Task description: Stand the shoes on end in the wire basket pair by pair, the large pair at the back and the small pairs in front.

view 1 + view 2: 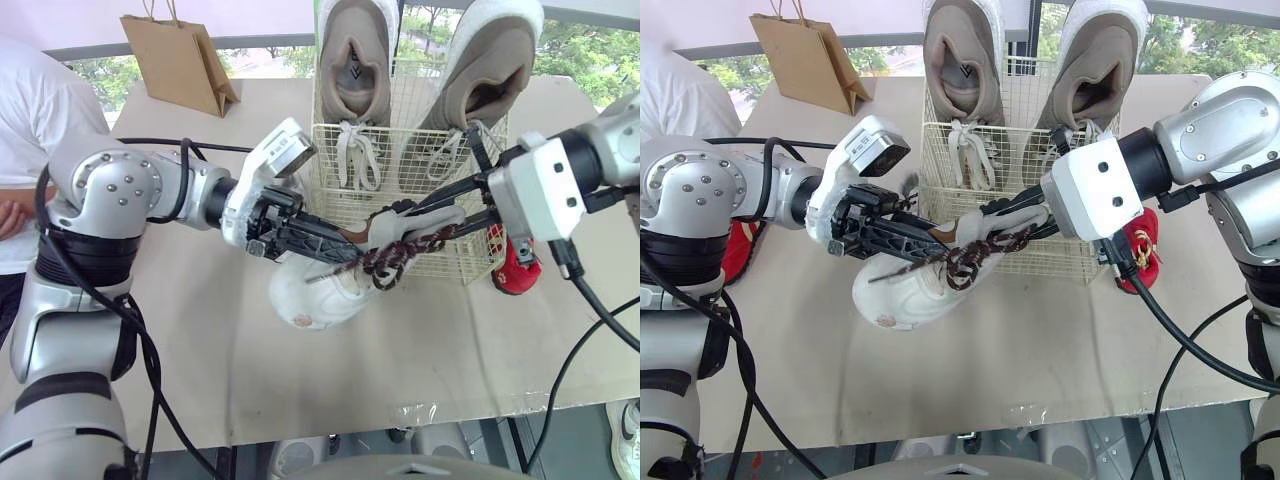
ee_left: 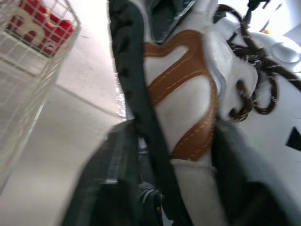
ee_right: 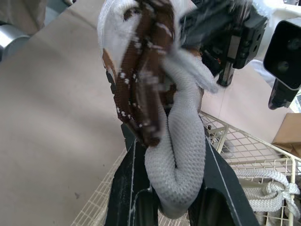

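The white wire basket (image 1: 455,262) stood on a tan table (image 1: 300,380), with two large beige knit sneakers (image 1: 355,60) upright on end along its back wall. Just in front of the basket, both arms held one white lace-up shoe (image 1: 320,290) with brown laces and tan leather trim. The left gripper (image 1: 335,240) was closed on the trimmed side of this shoe, its black fingers (image 2: 136,94) pressed to either side. The right gripper (image 1: 395,215) was clamped on the shoe's white knit collar. The shoe was held clear of the table. A small red shoe (image 1: 515,265) lay just beside the basket's right wall. Behind the basket to the left stood a brown paper bag (image 1: 180,60), with a person in a white shirt (image 1: 30,120) farther left.
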Action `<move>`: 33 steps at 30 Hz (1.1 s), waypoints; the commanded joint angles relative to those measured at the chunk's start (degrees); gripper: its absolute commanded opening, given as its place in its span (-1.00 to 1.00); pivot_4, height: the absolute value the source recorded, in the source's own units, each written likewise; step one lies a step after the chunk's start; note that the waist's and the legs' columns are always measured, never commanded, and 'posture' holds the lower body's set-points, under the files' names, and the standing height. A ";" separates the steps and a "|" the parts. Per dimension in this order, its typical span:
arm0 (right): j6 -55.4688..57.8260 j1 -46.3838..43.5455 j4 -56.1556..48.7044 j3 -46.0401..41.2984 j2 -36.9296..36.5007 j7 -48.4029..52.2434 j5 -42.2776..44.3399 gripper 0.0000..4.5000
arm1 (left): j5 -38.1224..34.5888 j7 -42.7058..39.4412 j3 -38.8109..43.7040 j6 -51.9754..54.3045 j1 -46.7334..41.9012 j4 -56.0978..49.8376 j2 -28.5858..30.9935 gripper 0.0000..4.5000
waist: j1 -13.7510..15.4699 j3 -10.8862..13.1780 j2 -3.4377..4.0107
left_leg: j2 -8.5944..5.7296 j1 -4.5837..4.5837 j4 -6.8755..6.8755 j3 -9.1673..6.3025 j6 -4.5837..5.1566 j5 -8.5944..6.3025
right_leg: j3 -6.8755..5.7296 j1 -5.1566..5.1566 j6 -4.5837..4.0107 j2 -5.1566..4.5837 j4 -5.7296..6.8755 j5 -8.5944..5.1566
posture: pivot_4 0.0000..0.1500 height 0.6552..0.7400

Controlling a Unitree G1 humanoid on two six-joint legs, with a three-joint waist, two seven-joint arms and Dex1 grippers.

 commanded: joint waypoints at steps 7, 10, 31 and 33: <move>38.48 15.96 -9.39 -22.91 -8.36 -18.85 18.05 0.92 | -8.74 21.31 24.18 -10.66 6.45 -5.49 -10.99 -0.74 | 0.52 -0.01 -0.03 | -0.08 -0.03 0.09 -0.33 -0.09 0.04 | -0.23 0.11 -0.12 -0.76 0.17 -0.03 | 1.00 1.00; 48.81 19.74 -12.83 -30.27 0.85 -35.98 32.14 0.92 | -4.79 25.70 25.10 -17.47 9.69 -13.19 -14.57 -0.74 | -0.15 -0.02 -0.03 | -0.09 0.03 0.07 -0.35 -0.14 0.04 | -0.22 0.18 -0.15 -0.82 0.19 -0.01 | 1.00 1.00; 37.12 20.34 -14.41 -25.01 15.76 -86.26 78.89 -0.56 | 21.89 24.71 13.42 -44.92 19.28 -20.53 -22.09 -0.75 | -0.01 -0.04 0.04 | -0.02 0.27 -0.11 0.01 0.06 0.13 | 0.01 0.21 -0.24 0.00 0.19 0.20 | 1.00 1.00; 35.59 20.06 -13.85 -23.99 15.27 -88.34 79.09 -0.23 | 21.71 23.77 13.06 -45.27 20.04 -21.32 -21.91 -0.75 | -0.14 -0.04 0.03 | 0.00 0.32 -0.11 0.03 0.15 0.07 | 0.05 0.21 -0.24 0.04 0.20 0.20 | 1.00 1.00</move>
